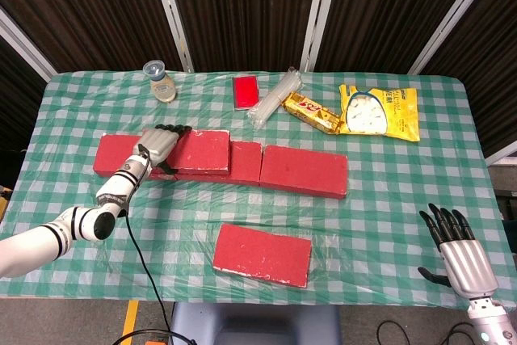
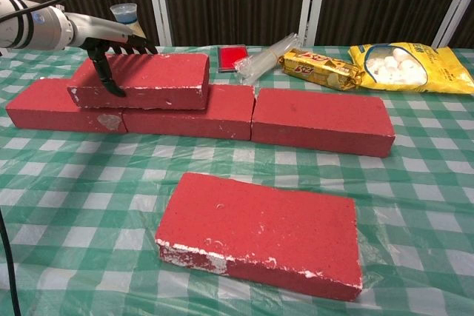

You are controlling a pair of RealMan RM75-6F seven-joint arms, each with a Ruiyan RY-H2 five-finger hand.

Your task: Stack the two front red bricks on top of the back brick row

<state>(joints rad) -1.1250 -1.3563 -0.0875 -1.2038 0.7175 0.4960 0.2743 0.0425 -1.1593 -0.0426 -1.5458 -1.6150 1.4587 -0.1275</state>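
Three red bricks form the back row [image 1: 303, 170] [image 2: 318, 120] across the table. A fourth red brick [image 1: 202, 151] [image 2: 148, 79] lies on top of the row, over the joint between the left and middle bricks. My left hand [image 1: 158, 147] [image 2: 111, 46] grips its left end, fingers over the top and thumb on the near face. One more red brick [image 1: 262, 254] [image 2: 259, 231] lies flat at the front of the table. My right hand [image 1: 459, 254] hovers open near the table's front right corner, holding nothing.
Along the back edge stand a small jar [image 1: 161, 80], a red flat box [image 1: 245, 91], a clear tube bundle [image 1: 276, 94], a gold snack bar [image 1: 311, 112] and a yellow bag [image 1: 378, 110]. A green checked cloth [image 1: 388, 191] covers the table.
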